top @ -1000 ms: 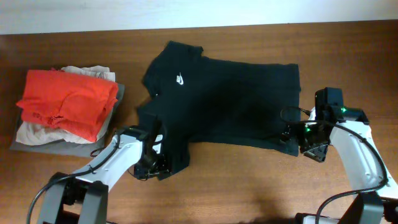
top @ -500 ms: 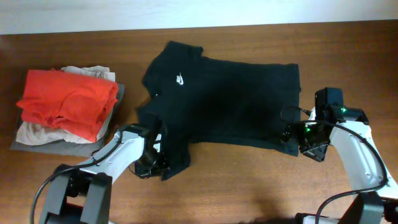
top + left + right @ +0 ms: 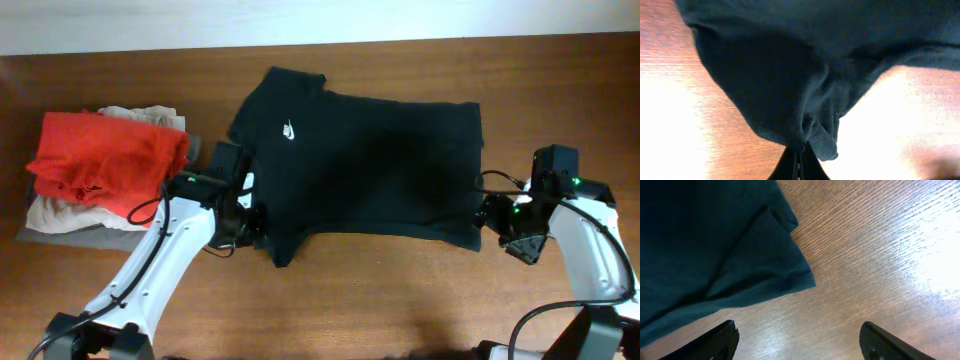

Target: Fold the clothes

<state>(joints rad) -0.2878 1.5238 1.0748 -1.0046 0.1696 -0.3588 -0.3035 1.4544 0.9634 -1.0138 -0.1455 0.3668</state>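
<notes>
The clothes, a black T-shirt (image 3: 370, 165) with a small white logo (image 3: 289, 128), lie spread on the wooden table. My left gripper (image 3: 260, 224) is shut on the shirt's lower left flap. In the left wrist view the shut jaws of the left gripper (image 3: 800, 161) pinch a bunched fold of the black fabric (image 3: 785, 85), which hangs lifted over the wood. My right gripper (image 3: 489, 214) is open at the shirt's lower right corner. In the right wrist view the right gripper (image 3: 800, 342) has only bare wood between its fingers, and the shirt corner (image 3: 740, 265) lies just ahead of it.
A stack of folded garments sits at the left: a red one (image 3: 105, 165) on top, beige (image 3: 55, 212) and grey (image 3: 70, 236) beneath. Bare table (image 3: 400, 300) runs along the front. The far edge meets a white wall (image 3: 300, 20).
My left gripper closed on the shirt's lower left flap and moved forward and up with it. The right arm shifted slightly to the right, off the shirt's corner.
</notes>
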